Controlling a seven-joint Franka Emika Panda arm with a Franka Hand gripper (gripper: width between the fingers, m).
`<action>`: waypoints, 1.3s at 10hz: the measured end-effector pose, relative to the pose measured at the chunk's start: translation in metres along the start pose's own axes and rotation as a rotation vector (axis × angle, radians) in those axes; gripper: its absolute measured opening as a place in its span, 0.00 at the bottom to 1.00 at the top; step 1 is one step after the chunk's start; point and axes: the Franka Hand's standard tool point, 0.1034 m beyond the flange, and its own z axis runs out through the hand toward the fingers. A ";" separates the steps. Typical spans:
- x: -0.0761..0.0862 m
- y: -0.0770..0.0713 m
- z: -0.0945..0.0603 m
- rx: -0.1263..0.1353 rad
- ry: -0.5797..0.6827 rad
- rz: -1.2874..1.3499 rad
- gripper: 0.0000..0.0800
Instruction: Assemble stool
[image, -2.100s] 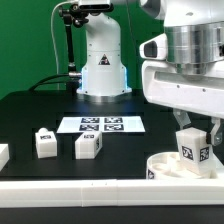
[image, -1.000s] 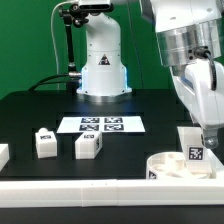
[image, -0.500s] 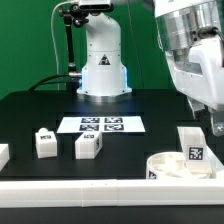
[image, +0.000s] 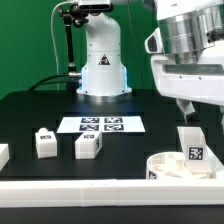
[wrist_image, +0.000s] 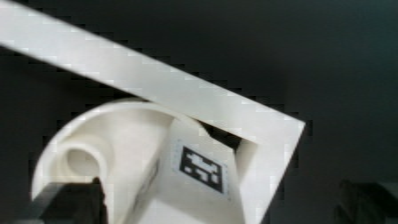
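The stool's round white seat (image: 172, 166) lies at the front of the table on the exterior view's right. One tagged white leg (image: 193, 146) stands upright on it, untouched. My gripper (image: 198, 108) hangs just above that leg, open, with nothing between its fingers. Only one dark finger (image: 183, 107) shows clearly. Two more tagged legs (image: 44, 142) (image: 88, 145) lie loose on the black table toward the exterior view's left. The wrist view looks down on the leg (wrist_image: 199, 175) standing on the seat (wrist_image: 86, 150).
The marker board (image: 103, 125) lies flat in the middle, in front of the robot base (image: 103, 60). A long white rail (image: 90, 190) runs along the front edge and crosses the wrist view as a white rail (wrist_image: 160, 80). Another white part (image: 3, 155) sits at the left edge.
The gripper opened, let go of the leg and rose straight up off it. The leg stays upright on the seat. The loose legs have not moved.
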 end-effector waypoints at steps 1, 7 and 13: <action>-0.001 0.000 -0.001 -0.015 0.002 -0.089 0.81; -0.002 -0.004 -0.005 -0.031 0.004 -0.570 0.81; -0.006 -0.006 -0.006 -0.091 0.033 -1.145 0.81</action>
